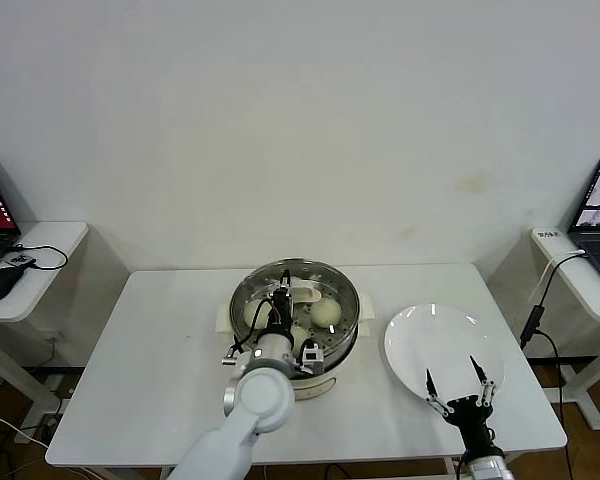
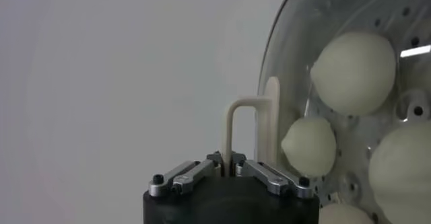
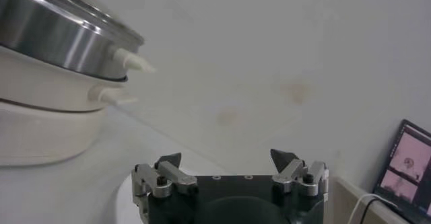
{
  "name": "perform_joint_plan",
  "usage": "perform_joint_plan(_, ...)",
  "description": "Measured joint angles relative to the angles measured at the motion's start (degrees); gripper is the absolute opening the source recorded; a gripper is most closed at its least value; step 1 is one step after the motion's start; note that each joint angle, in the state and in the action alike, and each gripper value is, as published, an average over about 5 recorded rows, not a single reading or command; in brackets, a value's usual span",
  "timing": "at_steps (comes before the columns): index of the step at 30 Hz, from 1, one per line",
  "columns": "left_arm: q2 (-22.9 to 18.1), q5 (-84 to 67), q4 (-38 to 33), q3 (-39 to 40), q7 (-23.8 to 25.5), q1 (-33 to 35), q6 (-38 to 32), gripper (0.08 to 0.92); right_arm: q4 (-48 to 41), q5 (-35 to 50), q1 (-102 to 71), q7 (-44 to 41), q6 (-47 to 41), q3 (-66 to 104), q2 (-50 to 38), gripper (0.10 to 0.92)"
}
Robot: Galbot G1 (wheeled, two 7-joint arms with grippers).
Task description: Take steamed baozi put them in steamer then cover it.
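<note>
White table (image 1: pixel 160 380): the steamer (image 1: pixel 346 330) stands at its centre, a steel pot on a white base. The glass lid (image 1: pixel 270 285) rests on its rim. The left gripper (image 1: pixel 285 292) sits over the lid's middle, its fingers (image 2: pixel 266 173) closed on the cream handle (image 2: pixel 244 128), which rises upright between them. The left arm crosses the near rim and hides part of the pot.

An empty white plate (image 1: pixel 420 340) lies to the right of the steamer, apart from it. The right gripper (image 1: pixel 460 380) hovers at the plate's near edge with fingers spread, holding nothing.

Baozi (image 2: pixel 353 70) lie on the perforated tray under the glass: smooth, round, cream-white. The left wrist view shows four, close together.
</note>
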Motion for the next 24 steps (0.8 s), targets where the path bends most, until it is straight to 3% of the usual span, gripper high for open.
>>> perform_joint_plan(11, -0.59, 0.66, 0.14, -0.43, -0.45, 0.7, -0.76, 0.188, 0.04, -0.06, -0.17, -0.16, 0.16, -0.24, 0.3, 0.823)
perform_joint_plan(24, 1.2, -0.28, -4.01, -1.43, -0.59, 3.7, -1.49, 0.577, 0.19, -0.11, -0.51, -0.33, 0.38, -0.33, 0.32, 0.823)
